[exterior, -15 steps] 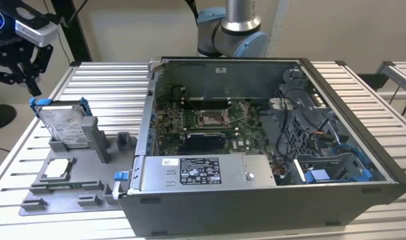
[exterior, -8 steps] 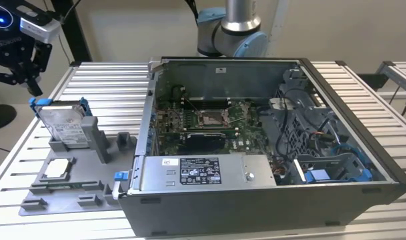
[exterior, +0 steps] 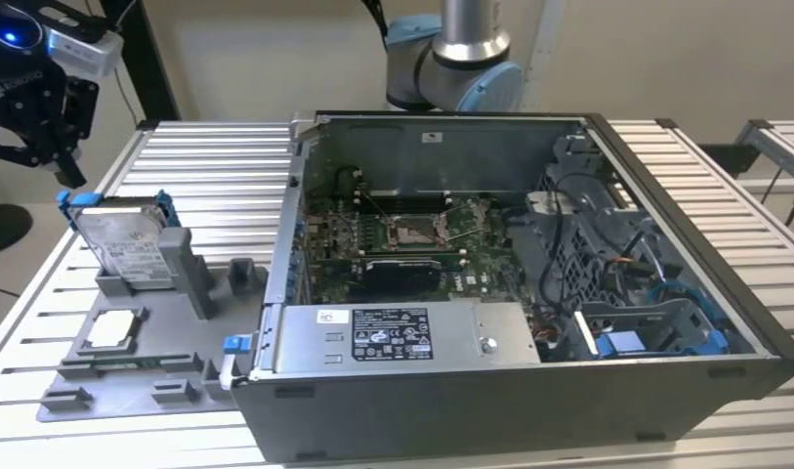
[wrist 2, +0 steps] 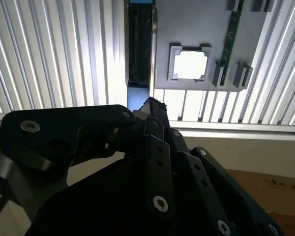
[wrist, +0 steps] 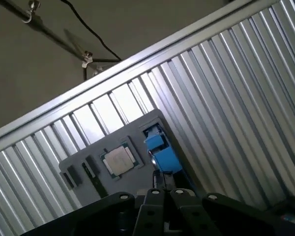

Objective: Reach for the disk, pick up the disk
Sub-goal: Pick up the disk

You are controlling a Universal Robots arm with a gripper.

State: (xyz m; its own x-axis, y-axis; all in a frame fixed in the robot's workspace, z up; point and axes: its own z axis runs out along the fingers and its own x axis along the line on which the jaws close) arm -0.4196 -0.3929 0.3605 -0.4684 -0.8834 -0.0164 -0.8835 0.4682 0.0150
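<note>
The gripper [exterior: 71, 177] is hanging over the exterior view's left end of the slatted metal desk [exterior: 201, 166], pointing down, with its tip just above the upper corner of the disk [exterior: 120, 240] and not touching it as far as that view shows. The fingers are lying together, tapering to a single point with nothing between them. The disk is standing upright on its edge in a slot of a gray fixture [exterior: 162, 369], its silver face and white label turned toward the exterior camera and its blue carrier framing the sides and top. In the second wrist view the gripper [wrist 2: 150, 105] is lining up with the disk [wrist 2: 139, 49], which is appearing edge-on as a thin dark strip with a blue end nearest the tip. In the first wrist view the gripper [wrist: 164, 190] is sitting just short of the blue carrier end of the disk [wrist: 163, 155]. A small square silver chip [exterior: 114, 330] is lying flat in a recess of the same fixture, near the disk but apart from it; it is showing in both wrist views [wrist 2: 190, 64] [wrist: 119, 160]. An open computer case [exterior: 501, 401] is taking up the middle of the desk, just beside the fixture on the exterior view's right, and the arm's base [exterior: 455, 59] is rising behind the case.
</note>
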